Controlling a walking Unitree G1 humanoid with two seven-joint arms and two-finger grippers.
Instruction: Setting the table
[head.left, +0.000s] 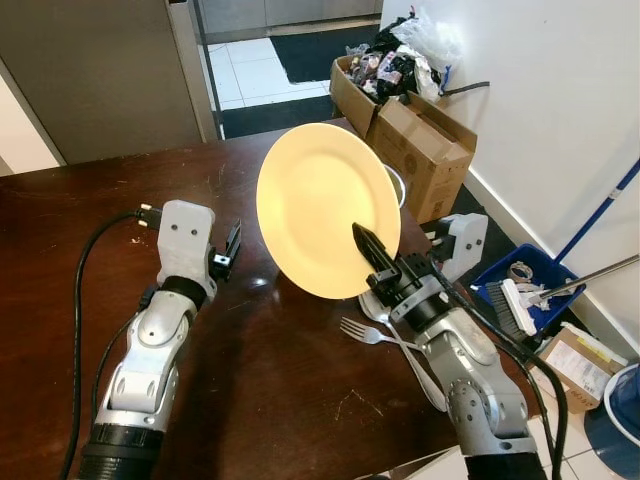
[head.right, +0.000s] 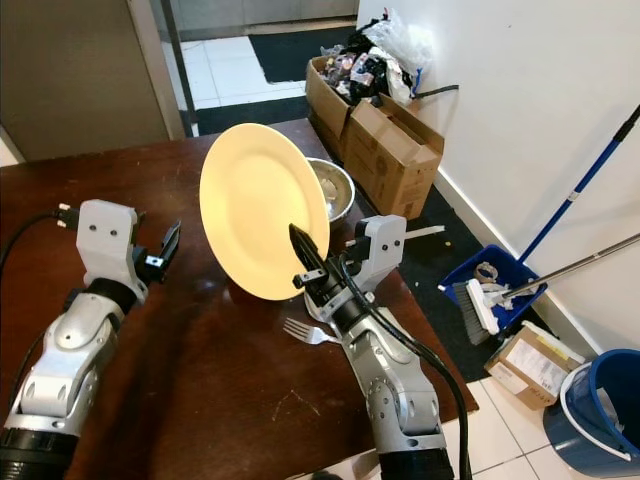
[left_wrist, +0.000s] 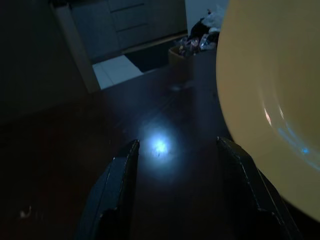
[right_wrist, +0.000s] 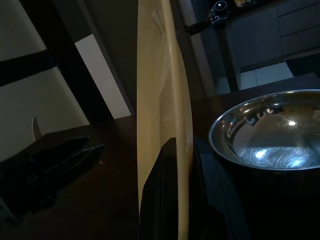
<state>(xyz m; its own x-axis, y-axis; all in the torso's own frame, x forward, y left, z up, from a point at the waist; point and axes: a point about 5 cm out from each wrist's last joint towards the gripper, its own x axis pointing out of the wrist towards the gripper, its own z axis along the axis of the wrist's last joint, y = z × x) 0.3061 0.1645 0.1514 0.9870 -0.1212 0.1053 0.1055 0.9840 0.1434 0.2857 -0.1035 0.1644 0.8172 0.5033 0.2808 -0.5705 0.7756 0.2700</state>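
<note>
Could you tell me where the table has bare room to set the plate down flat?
Bare wood lies between the left end effector and the fork, below the plate held by the right end effector. The table's far left is also free. It is crowded near the right edge, around the fork, spoon and steel bowl.

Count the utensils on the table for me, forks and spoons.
2: a fork and a spoon lying together near the table's right edge, below the plate held by the right pincer. The arm may hide more.
</note>
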